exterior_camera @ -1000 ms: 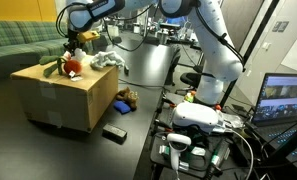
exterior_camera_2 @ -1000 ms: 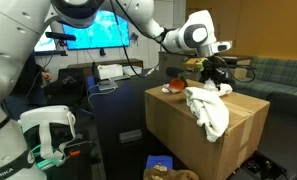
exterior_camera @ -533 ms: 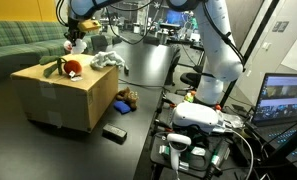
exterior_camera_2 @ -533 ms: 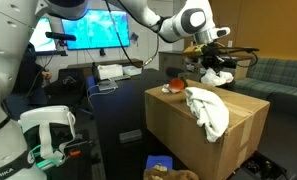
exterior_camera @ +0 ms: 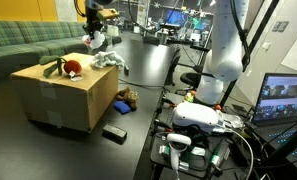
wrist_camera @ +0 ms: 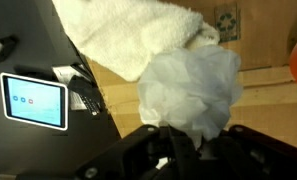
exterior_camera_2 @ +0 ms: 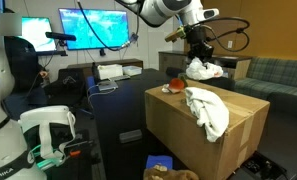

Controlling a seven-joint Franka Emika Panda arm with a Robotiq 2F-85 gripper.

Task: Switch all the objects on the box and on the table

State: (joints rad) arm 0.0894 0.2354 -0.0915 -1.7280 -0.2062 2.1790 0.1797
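My gripper is shut on a white crumpled soft object and holds it in the air above the cardboard box. In the other exterior view the gripper carries the white object above the box's back edge. The wrist view shows the white object hanging from the jaws. A white towel drapes over the box edge. A red and green toy lies on the box top.
A brown plush toy and a flat black object lie on the dark table top beside the box. A green sofa stands behind the box. A desk with a laptop and a white device stands nearby.
My gripper has risen off the box top with the white object in it and moved toward the towel side. The towel and red toy have not moved.
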